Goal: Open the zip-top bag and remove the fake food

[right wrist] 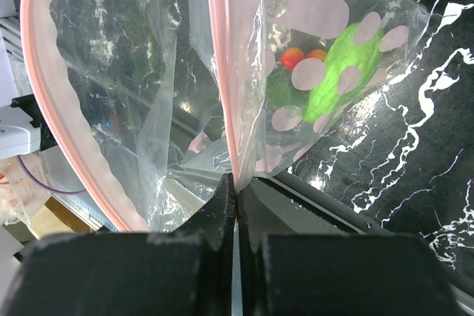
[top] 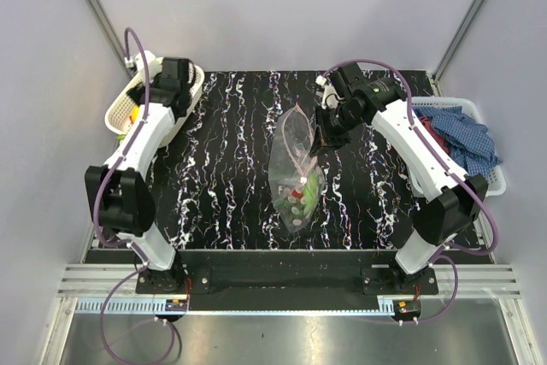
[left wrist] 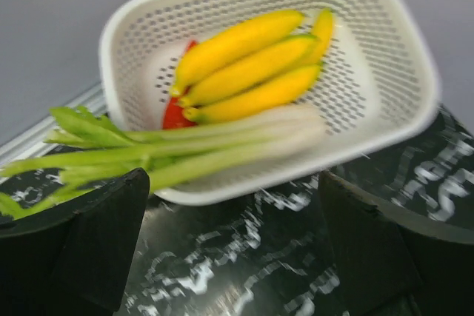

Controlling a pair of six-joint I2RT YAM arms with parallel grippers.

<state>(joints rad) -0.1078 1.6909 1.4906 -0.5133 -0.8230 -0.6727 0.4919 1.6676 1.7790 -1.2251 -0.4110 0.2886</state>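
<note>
The bag (top: 293, 156) lies mid-table with its long axis running far to near, open mouth at the far end and food (top: 303, 198) bunched at the near end. The right gripper (right wrist: 235, 183) is clamped on one pink zip lip (right wrist: 217, 72). The left gripper (left wrist: 233, 212), jaws wide and empty, hangs over the far-left basket (left wrist: 415, 101), which holds bananas (left wrist: 252, 64) and a leek (left wrist: 222, 142).

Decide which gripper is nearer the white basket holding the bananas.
Left. The left gripper hangs right at the basket, jaws open. The right gripper is far across the table, shut on the bag's rim.
</note>
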